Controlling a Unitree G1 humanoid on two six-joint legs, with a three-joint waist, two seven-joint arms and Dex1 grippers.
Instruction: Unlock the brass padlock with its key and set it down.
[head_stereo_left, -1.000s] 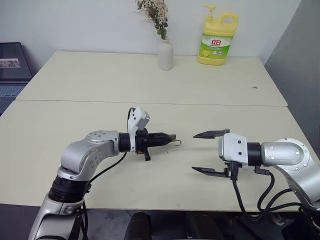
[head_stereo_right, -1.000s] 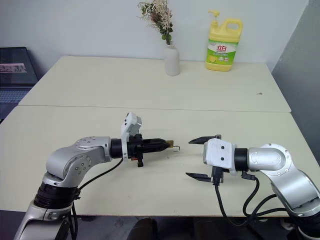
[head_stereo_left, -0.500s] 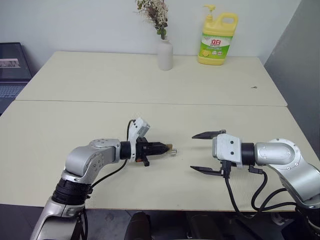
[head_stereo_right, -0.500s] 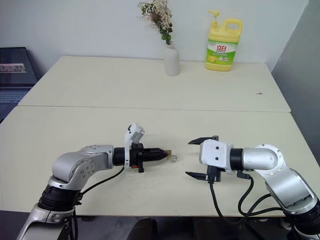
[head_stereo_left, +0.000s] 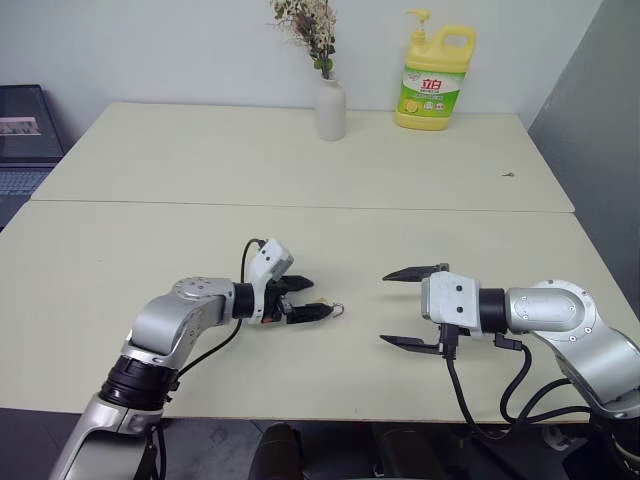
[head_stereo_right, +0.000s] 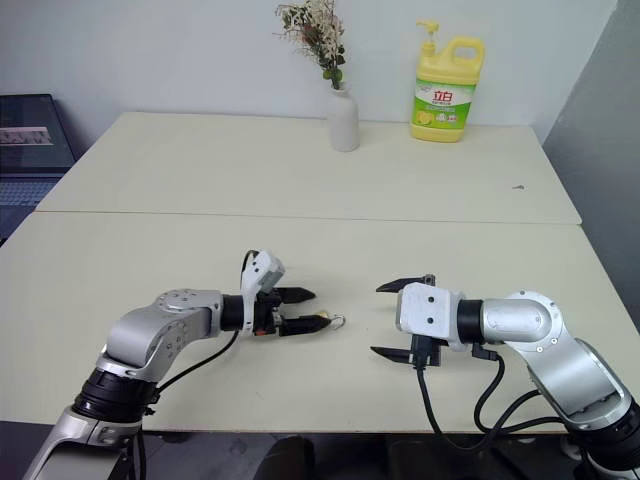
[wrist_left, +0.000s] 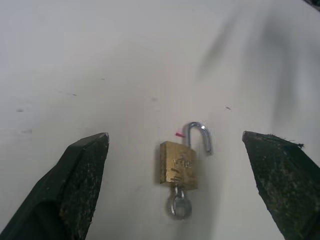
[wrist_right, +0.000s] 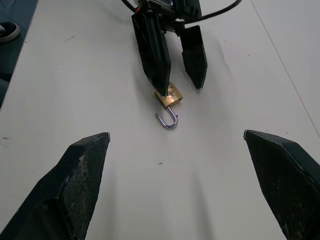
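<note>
The brass padlock (wrist_left: 179, 170) lies flat on the tabletop (head_stereo_left: 300, 170), shackle swung free, so unlocking and setting down look done. The left gripper (head_stereo_left: 312, 298), fingers apart, flanks it; right gripper (head_stereo_left: 409, 306), spread empty, waits at three o'clock.

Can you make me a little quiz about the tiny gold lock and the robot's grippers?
1. True or false: the brass padlock has its shackle swung open.
2. Where is the padlock? A) lying on the table B) hanging from the right gripper C) beside the yellow bottle
3. Fill in: the left gripper is ____, its fingers either side of the padlock.

Key: 1 true; 2 A; 3 open.
</note>
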